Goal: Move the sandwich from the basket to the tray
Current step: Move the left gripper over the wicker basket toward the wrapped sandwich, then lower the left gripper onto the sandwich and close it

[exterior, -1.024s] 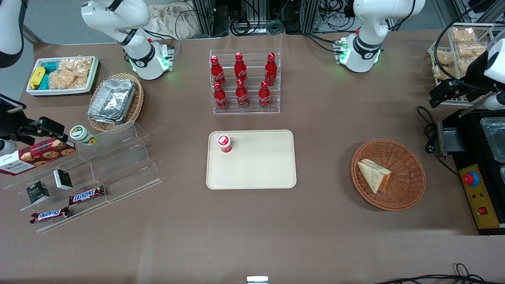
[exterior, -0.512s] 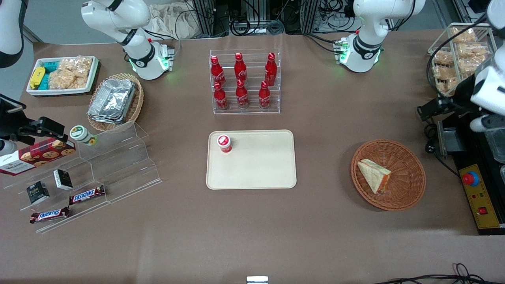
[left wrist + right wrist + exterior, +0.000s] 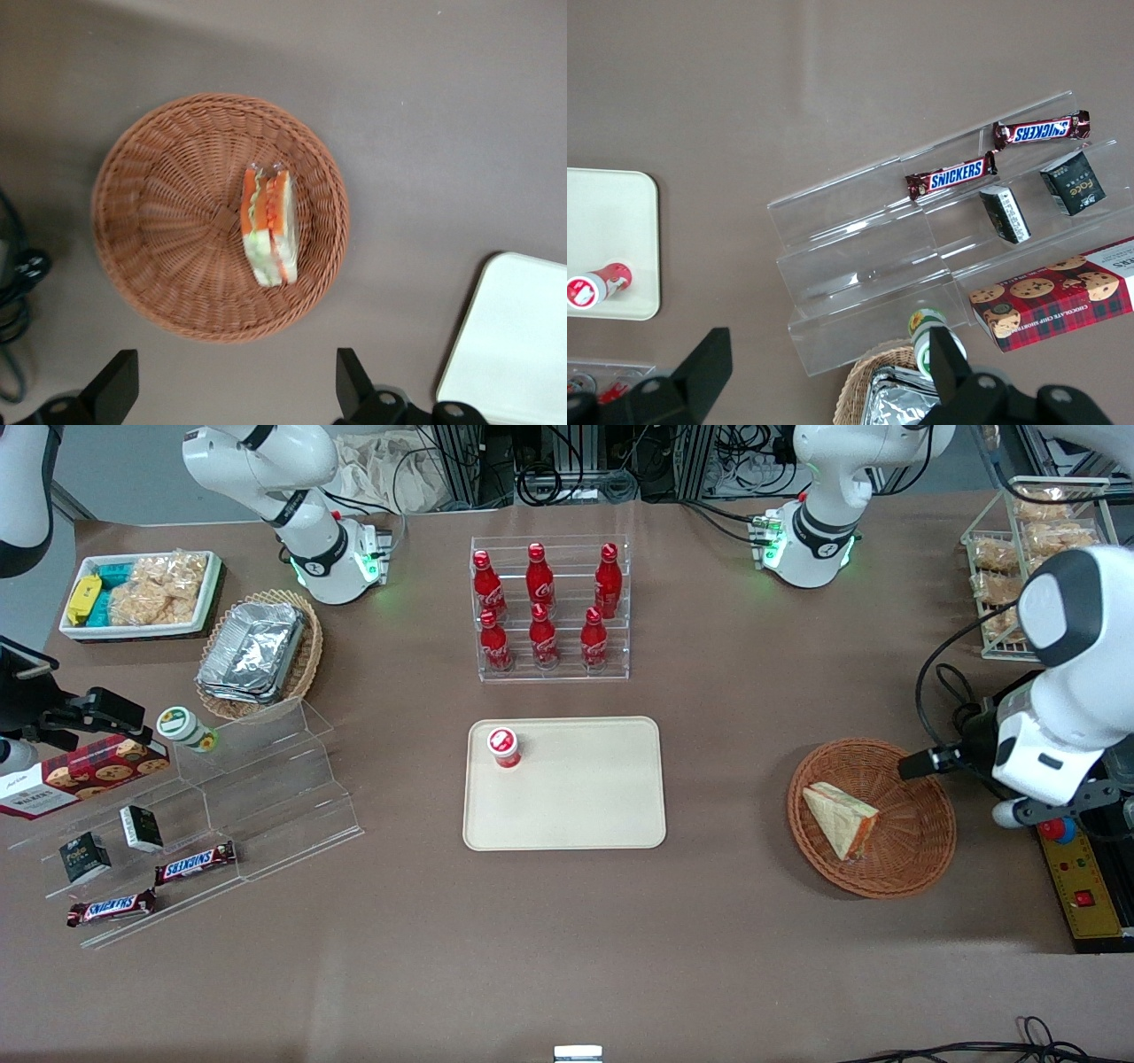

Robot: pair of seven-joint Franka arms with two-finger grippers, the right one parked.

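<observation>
The sandwich point(image 3: 840, 818) point(image 3: 268, 227), a clear-wrapped wedge with an orange filling edge, lies in the round reddish-brown wicker basket point(image 3: 921, 850) point(image 3: 168, 257). My left gripper point(image 3: 921, 764) point(image 3: 235, 391) hangs high over the basket's rim on the working arm's side, well above the sandwich. It is open, its fingers point(image 3: 113, 390) wide apart with only bare table between them. The beige tray point(image 3: 585, 815) point(image 3: 514, 345) lies at mid-table, beside the basket toward the parked arm's end.
A small red-capped cup point(image 3: 503, 747) stands on the tray's corner. A clear rack of red bottles point(image 3: 549, 607) stands farther from the camera than the tray. A black control box point(image 3: 1081, 877) and cables point(image 3: 961, 753) lie by the basket at the working arm's end.
The left arm has swung from over the snack rack at the table's end toward the camera. Its gripper now hangs over the basket's rim. The sandwich has not moved.
</observation>
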